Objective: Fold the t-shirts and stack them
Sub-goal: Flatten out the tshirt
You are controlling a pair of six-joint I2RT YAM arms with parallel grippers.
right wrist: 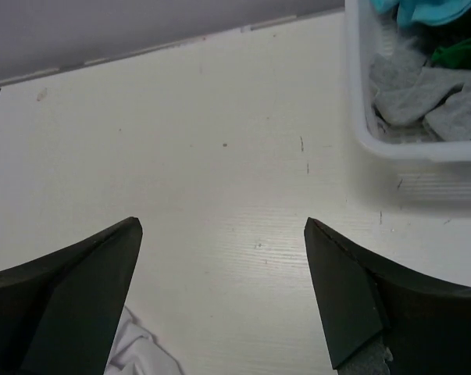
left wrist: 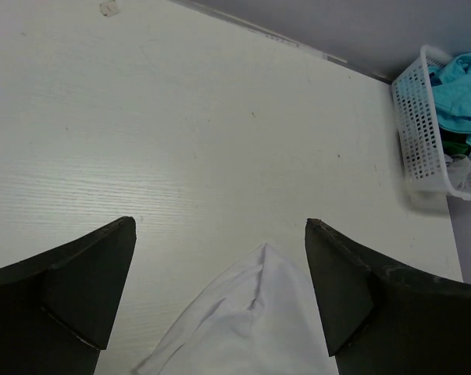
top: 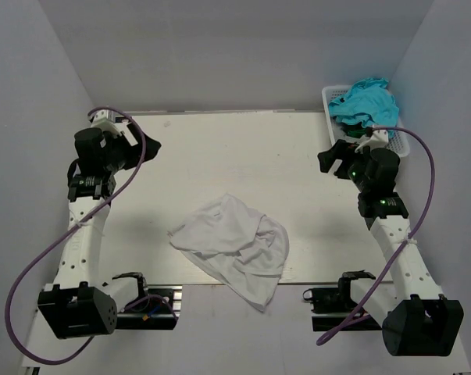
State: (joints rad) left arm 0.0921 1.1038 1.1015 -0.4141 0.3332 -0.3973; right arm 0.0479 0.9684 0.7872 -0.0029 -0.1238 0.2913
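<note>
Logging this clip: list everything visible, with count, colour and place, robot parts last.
t-shirt: one, white, crumpled at the table's near middle, its lower part past the near edge.
basket: one, white mesh, far right corner of the table.
teal clothing: count unclear, teal, heaped in the basket above its rim.
grey cloth: count unclear, grey, inside the basket.
green cloth: a scrap showing, green, inside the basket.
table: one, white.
left claw: one, black, open and empty, over the table's far left.
right claw: one, black, open and empty, near the basket.
</note>
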